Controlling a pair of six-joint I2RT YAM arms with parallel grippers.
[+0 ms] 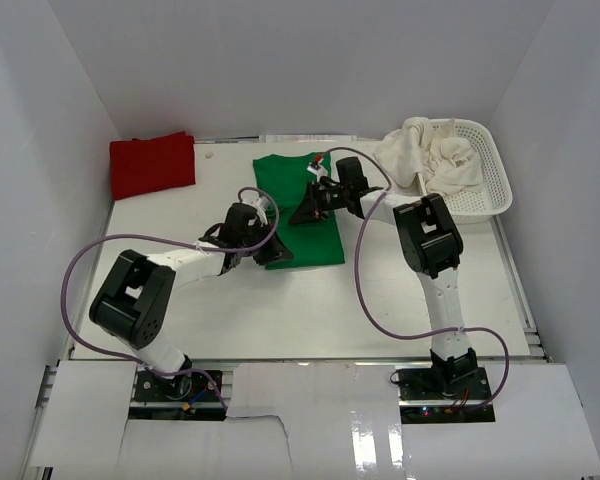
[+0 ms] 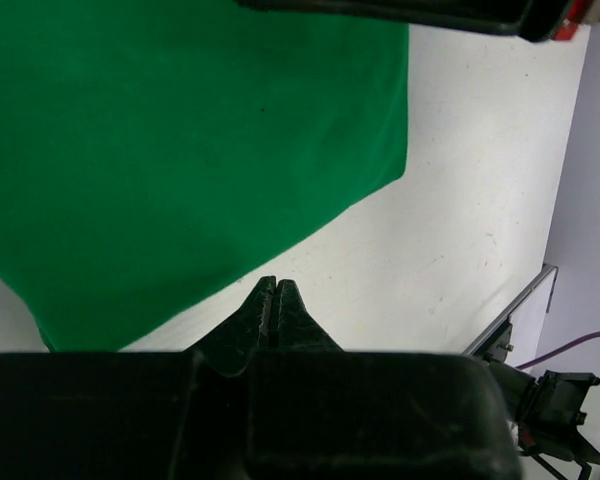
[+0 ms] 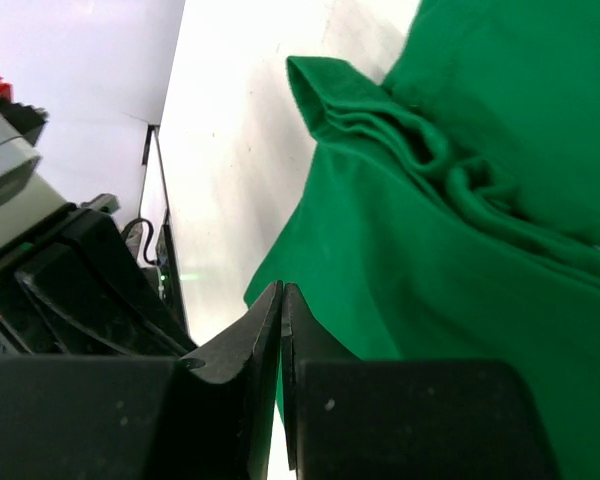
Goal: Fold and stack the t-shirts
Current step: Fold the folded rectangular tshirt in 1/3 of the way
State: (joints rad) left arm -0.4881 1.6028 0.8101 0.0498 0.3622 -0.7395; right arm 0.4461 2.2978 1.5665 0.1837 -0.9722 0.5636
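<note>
— Both of your claws look closed. Is that so?

— Yes. My left claw (image 2: 277, 297) has its fingers pressed together, with the tips right at the near left corner of the green t-shirt (image 1: 285, 185). I cannot tell whether any cloth sits between them. My right claw (image 3: 282, 297) is shut with bare tips above the same shirt. Green shows in the slit between its fingers, and the fabric is bunched in ridges just beyond them.

— Where does that shirt lie?

— On the bench (image 1: 310, 300), towards the back and about midway across. Both my arms reach in over it.

— And the other shirts?

— My red t-shirt (image 1: 152, 165) lies folded at the back left corner, well apart from the green one. The cream-white t-shirts (image 1: 430, 160) are heaped in the white mesh basket (image 1: 492, 170) at the back right, and some of the cloth spills over its left rim.
</note>
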